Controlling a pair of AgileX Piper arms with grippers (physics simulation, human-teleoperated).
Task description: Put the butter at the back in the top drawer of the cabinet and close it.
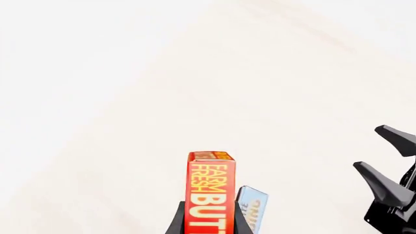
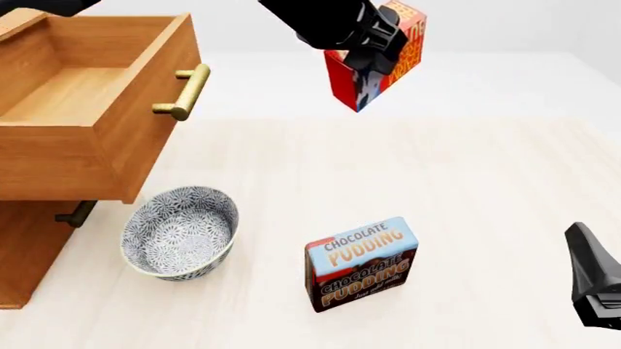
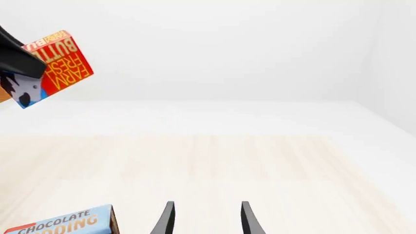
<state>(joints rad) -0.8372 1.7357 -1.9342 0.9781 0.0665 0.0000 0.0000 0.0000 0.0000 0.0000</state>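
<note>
Top drawer (image 2: 68,94) open, visibly bare

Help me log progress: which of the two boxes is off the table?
The butter, the small red box held aloft by the left gripper; the pudding box stands on the table.

We see a pale wood-grain table (image 2: 466,182) under even, bright light, meeting a plain white backdrop (image 3: 215,53) with no windows or visible walls.

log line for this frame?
left gripper: shut on butter, held aloft | right gripper: open, empty | top drawer: open | pudding box: on table
</note>
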